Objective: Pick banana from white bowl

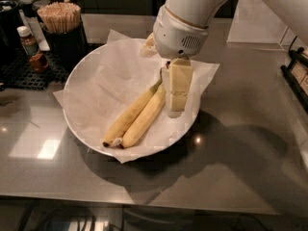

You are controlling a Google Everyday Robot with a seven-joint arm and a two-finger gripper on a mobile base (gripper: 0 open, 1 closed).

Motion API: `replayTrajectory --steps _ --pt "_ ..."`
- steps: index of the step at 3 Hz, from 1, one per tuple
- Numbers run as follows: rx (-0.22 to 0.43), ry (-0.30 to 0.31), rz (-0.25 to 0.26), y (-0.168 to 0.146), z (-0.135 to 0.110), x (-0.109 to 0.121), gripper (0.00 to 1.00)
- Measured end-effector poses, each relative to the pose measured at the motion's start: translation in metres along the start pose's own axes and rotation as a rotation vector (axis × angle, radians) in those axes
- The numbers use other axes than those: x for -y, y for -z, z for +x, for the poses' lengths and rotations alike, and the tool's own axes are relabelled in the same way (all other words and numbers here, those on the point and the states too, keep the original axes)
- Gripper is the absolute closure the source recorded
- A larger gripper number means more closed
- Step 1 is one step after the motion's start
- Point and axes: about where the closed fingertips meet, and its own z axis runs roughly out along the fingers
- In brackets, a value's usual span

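One dark holder (67, 44) is standing at the far left of the grey desk (231, 167), packed with thin wooden sticks (60, 16). A small bottle (30, 44) of brown liquid is sitting just beside it on a black mat. Moving rightward, the white bowl (69, 83) is resting in the middle of the desk, lined with crinkled white paper (113, 76) that is spilling over its rim. Two bananas (139, 117) are lying inside it on the paper, pressed side by side and running diagonally from the near left rim toward the far right. At their upper ends, a white arm is reaching down from above. Its cream end effector (175, 107) is hanging inside the bowl, touching or almost touching those ends; which is not clear. Whether it is open or closed cannot be told from this angle, and both bananas are lying flat, so nothing seems to be lifted. The step in hand appears to be closing in for the grasp. To do it well, the end effector probably needs shifting left over the thicker middle of one banana, then squeezing gently, since the fruit is soft and its neighbour is lying tight against it. At the far right edge, a dark rack (298, 76) is standing well apart.
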Motion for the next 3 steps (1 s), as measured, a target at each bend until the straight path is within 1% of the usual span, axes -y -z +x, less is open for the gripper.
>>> replayTrajectory --steps 1,2,3 --pt "-0.016 -0.022 0.067 0.0092 0.0094 0.0137 0.00" --pt "-0.015 -0.021 0.071 0.0089 0.0088 0.0147 0.00" --pt "-0.015 -0.021 0.071 0.0089 0.0088 0.0147 0.19"
